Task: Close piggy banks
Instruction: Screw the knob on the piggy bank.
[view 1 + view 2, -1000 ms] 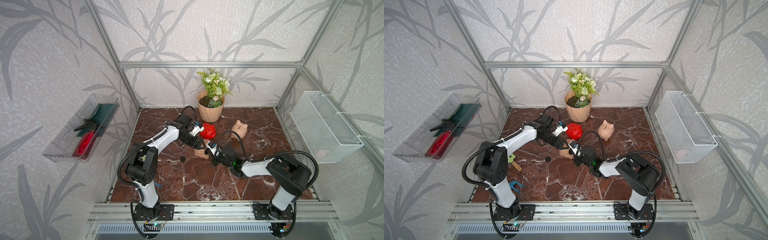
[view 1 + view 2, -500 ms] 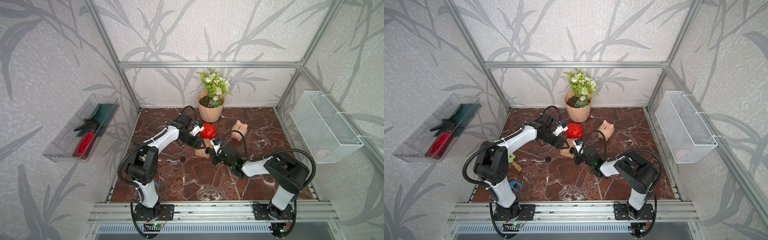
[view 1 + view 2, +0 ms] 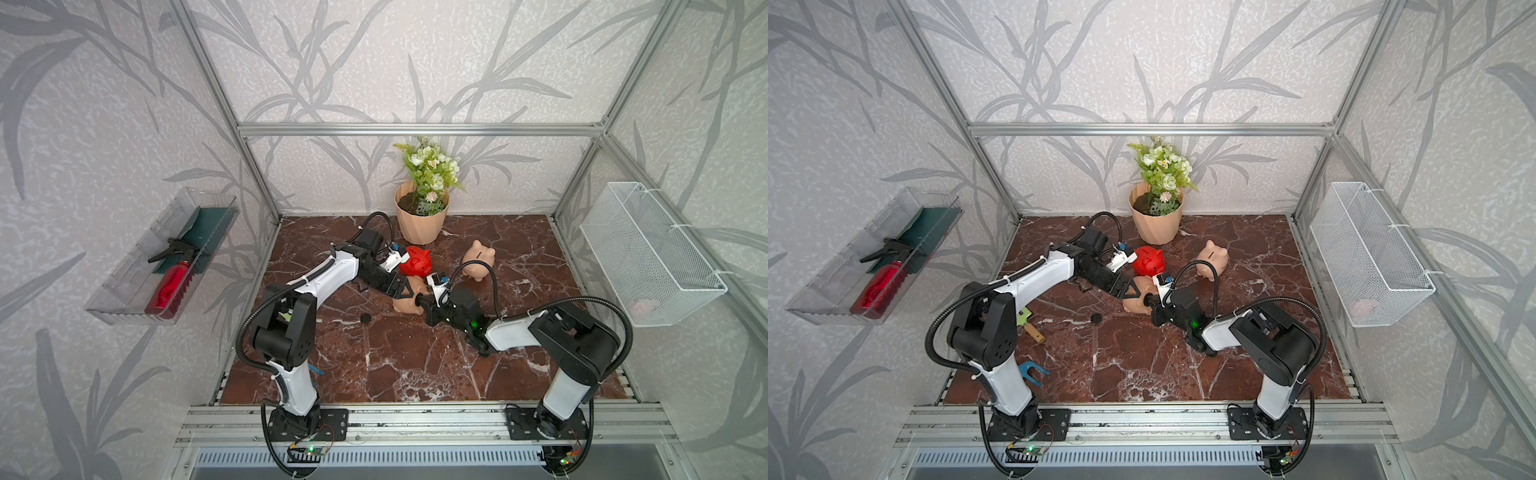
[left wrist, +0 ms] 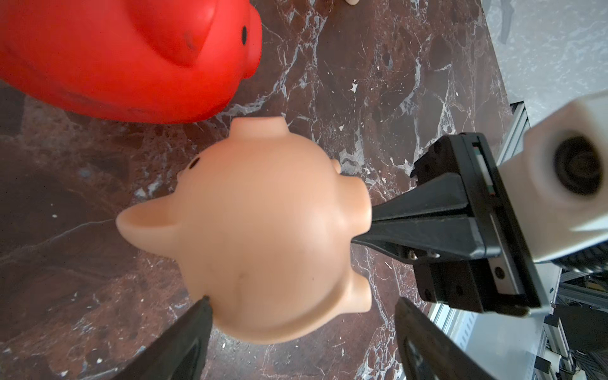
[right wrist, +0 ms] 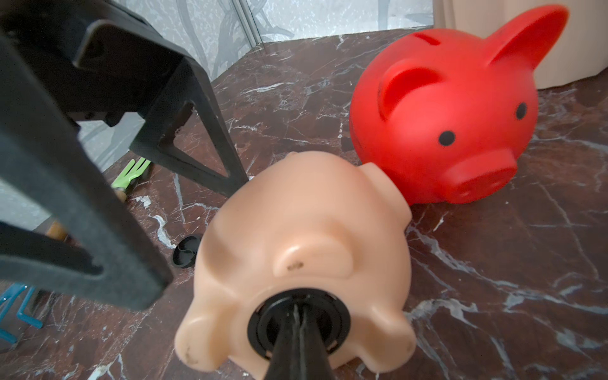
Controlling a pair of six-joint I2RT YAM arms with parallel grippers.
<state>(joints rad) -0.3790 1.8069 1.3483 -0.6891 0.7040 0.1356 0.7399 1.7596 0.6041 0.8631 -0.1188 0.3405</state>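
Note:
A peach piggy bank [image 3: 404, 306] [image 3: 1134, 306] lies on its side mid-table, belly hole turned toward my right arm. My left gripper [image 3: 409, 291] [image 4: 301, 300] stands open astride its body [image 4: 269, 230]. One finger touches it and the other stands clear. My right gripper [image 3: 420, 301] [image 5: 301, 306] is shut, its tips pushed into a black plug [image 5: 260, 325] seated in the belly hole. A red piggy bank [image 3: 415, 262] [image 5: 444, 108] stands just behind. Another peach piggy bank [image 3: 478, 259] [image 3: 1212, 257] stands upright to the right.
A loose black plug [image 3: 365, 318] [image 5: 186, 255] lies on the marble left of the lying pig. A peach flowerpot [image 3: 422, 220] stands at the back. A green tool [image 3: 1025, 320] and a blue tool [image 3: 1030, 370] lie near the left arm's base. A wire basket [image 3: 648, 253] hangs on the right wall.
My right gripper has edged a little back from the lying pig's belly. The left arm and the pigs have stayed where they were.

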